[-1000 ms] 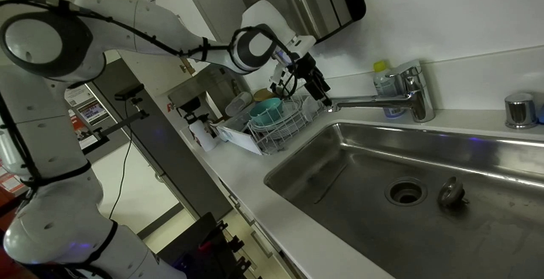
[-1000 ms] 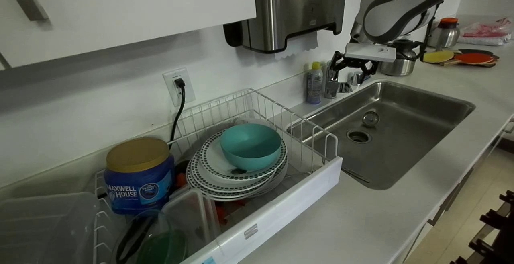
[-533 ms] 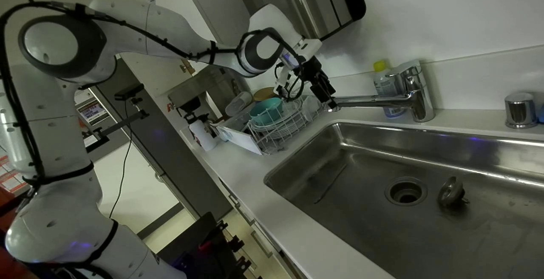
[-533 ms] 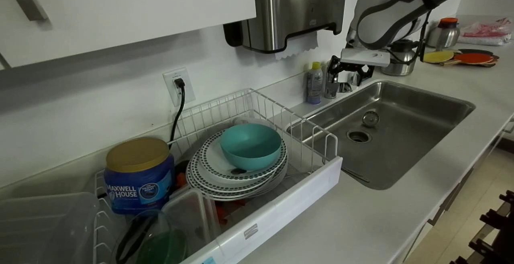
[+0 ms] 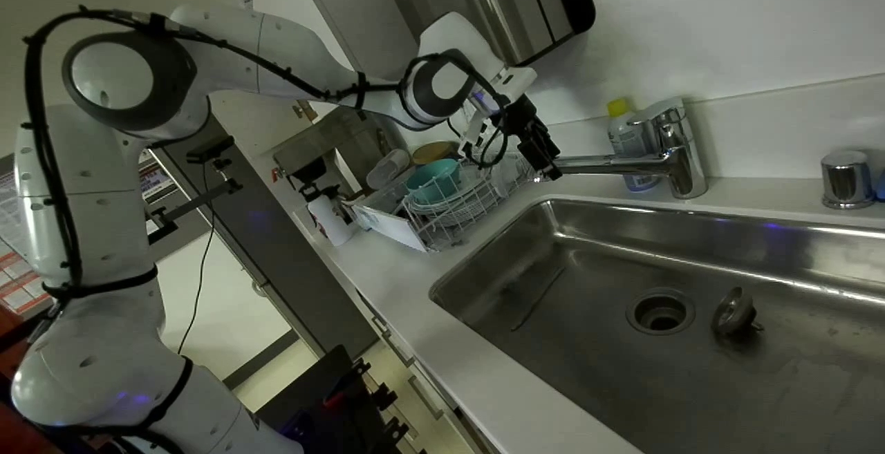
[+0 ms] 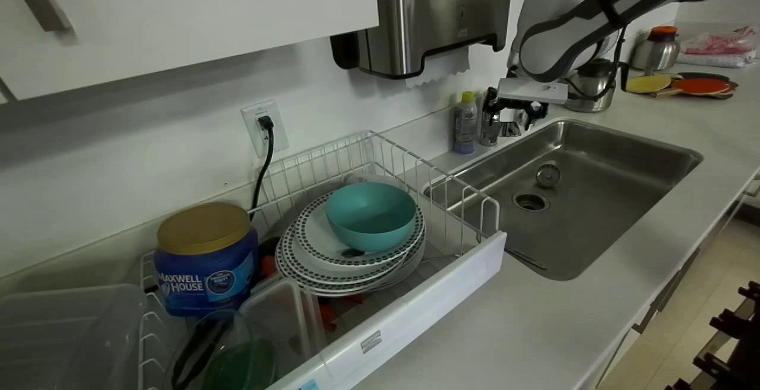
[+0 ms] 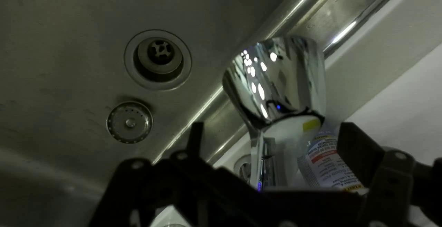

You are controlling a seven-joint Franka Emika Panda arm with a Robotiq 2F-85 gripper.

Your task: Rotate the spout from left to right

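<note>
The spout (image 5: 605, 162) is a slim chrome tube that runs left from the faucet base (image 5: 684, 164) along the back of the sink. In the wrist view the spout (image 7: 276, 78) looms large, with its near end at the top and its slim part running down between the fingers. My gripper (image 5: 551, 169) is at the spout's free end and partly covers it. The two black fingers (image 7: 275, 140) stand wide apart, one on each side of the spout. In an exterior view the open gripper (image 6: 513, 112) straddles the faucet area. I cannot tell whether a finger touches the spout.
The steel sink (image 5: 691, 371) lies below with a drain (image 5: 660, 311) and a loose plug (image 5: 735, 312). A yellow-capped bottle (image 5: 626, 139) stands behind the spout. A dish rack (image 6: 439, 200) holds plates and a teal bowl (image 6: 371, 216). A paper towel dispenser (image 6: 439, 16) hangs above.
My gripper has moved along the spout's free end toward the faucet base and slightly down. It stays open, and the spout has not visibly moved.
</note>
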